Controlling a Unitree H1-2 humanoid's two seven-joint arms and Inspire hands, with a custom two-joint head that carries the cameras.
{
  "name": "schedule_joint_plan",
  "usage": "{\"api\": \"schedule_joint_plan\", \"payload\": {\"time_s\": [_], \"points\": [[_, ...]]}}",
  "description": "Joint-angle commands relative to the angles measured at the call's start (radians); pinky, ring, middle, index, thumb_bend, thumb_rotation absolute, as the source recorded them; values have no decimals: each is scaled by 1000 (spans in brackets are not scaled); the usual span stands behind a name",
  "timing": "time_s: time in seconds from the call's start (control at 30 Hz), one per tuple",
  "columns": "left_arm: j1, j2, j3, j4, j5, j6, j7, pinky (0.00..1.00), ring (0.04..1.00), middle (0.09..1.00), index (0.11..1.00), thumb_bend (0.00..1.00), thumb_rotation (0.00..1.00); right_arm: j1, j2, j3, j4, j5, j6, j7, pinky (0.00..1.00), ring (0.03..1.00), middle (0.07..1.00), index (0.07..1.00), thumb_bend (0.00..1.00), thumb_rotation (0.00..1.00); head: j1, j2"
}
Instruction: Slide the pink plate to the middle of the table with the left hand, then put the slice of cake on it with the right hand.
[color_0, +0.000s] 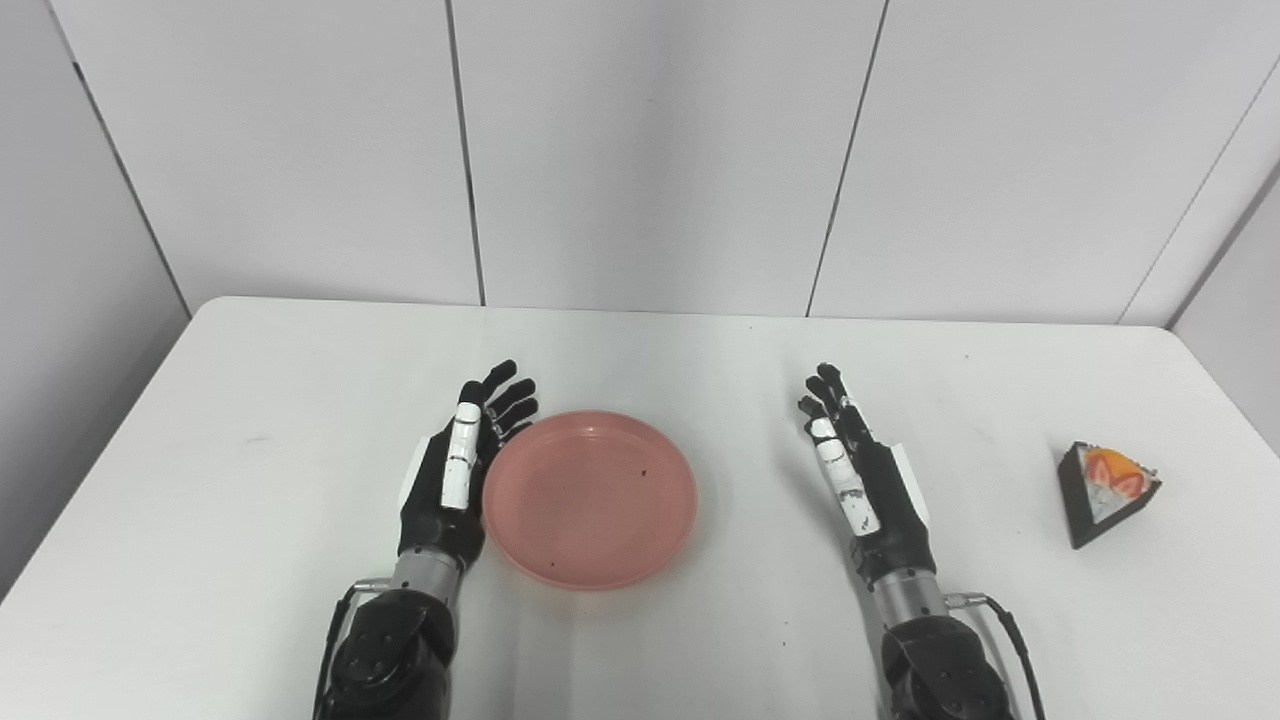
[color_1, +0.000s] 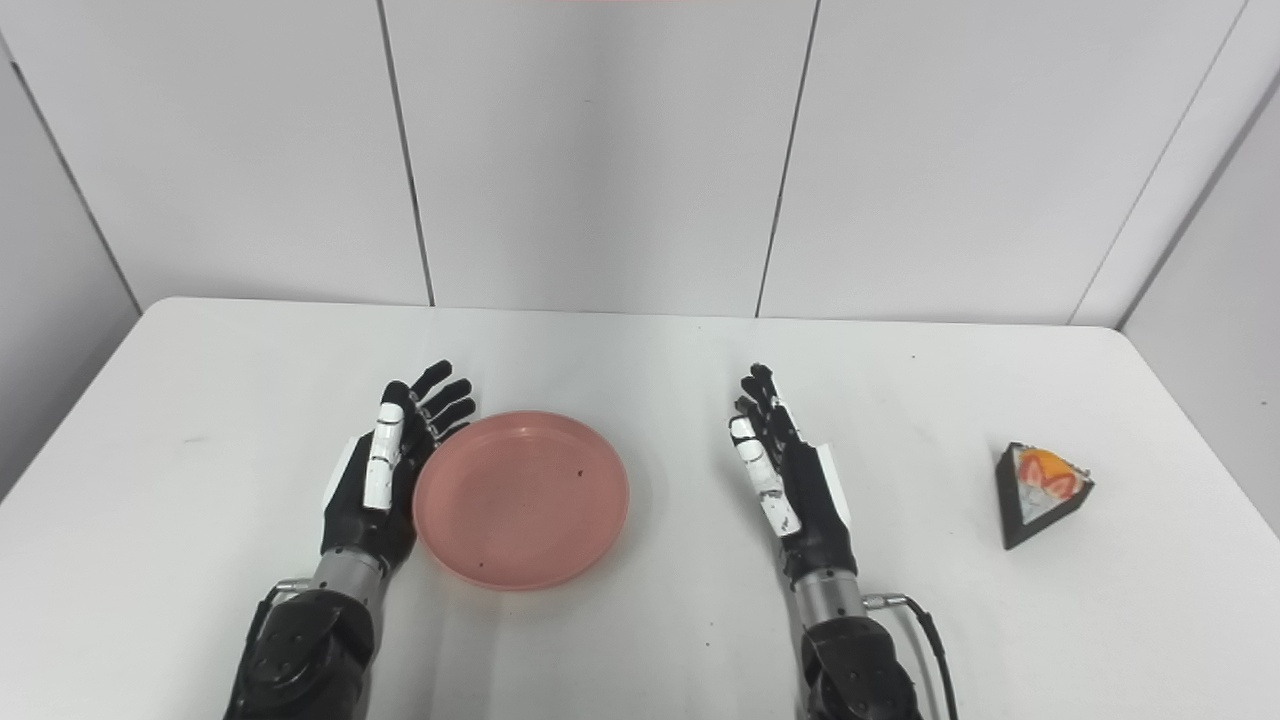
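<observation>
A round pink plate (color_0: 590, 497) lies flat on the white table (color_0: 250, 400), near its middle and a little left. My left hand (color_0: 462, 468) stands edge-on against the plate's left rim, open, fingers straight and pointing away from me. My right hand (color_0: 858, 475) is open too, held edge-on over the table to the right of the plate, apart from it. The slice of cake (color_0: 1105, 490), a dark wedge with orange and white topping, sits far to the right, well clear of the right hand. Nothing is on the plate.
White wall panels (color_0: 640, 150) rise behind the table's far edge. The table's right edge runs close behind the cake. A cable (color_0: 1015, 630) trails from my right wrist.
</observation>
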Motion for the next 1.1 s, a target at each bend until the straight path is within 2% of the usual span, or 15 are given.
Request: {"api": "schedule_joint_plan", "payload": {"time_s": [0.0,0.23,0.47,0.63,0.77,0.87,0.93,1.0,1.03,1.07], "points": [[29,-23,-19,33,11,-31,-14,875,874,871,865,590,1000,-10,14,6,-2,2,10,-2,932,913,942,956,564,921,1,1],[34,-34,-38,64,11,-71,-28,881,884,882,867,573,1000,-8,8,10,-16,-2,26,1,924,907,933,944,569,927,7,11],[37,-33,-66,68,34,-68,-27,898,907,906,890,577,1000,-5,9,6,-20,7,34,1,921,904,935,944,566,902,10,12],[37,-39,-74,73,26,-57,-42,929,928,929,911,603,1000,-8,-3,8,-15,-4,25,1,929,909,940,948,569,923,5,9],[31,-46,-71,92,25,-71,-50,929,925,935,917,606,1000,-28,-20,-5,14,-5,6,-5,942,907,936,951,625,924,-5,3],[30,-50,-70,101,27,-76,-54,924,922,933,918,599,1000,-52,-29,-33,29,-1,4,-28,943,913,931,945,622,876,-17,-2],[28,-48,-71,106,32,-77,-55,918,921,930,919,605,1000,-70,-34,-58,20,-2,18,-52,933,915,929,934,616,730,-23,-6],[26,-46,-72,112,36,-81,-57,916,921,929,920,606,1000,-87,-44,-77,3,-17,33,-74,926,922,928,941,579,654,-31,-11],[25,-46,-71,116,35,-85,-58,917,920,927,919,601,1000,-98,-54,-85,-2,-41,26,-95,888,905,909,928,572,573,-31,-11],[23,-46,-69,122,32,-93,-60,918,920,925,918,596,1000,-107,-65,-88,-5,-78,23,-121,864,887,893,917,568,550,-41,-15]]}}
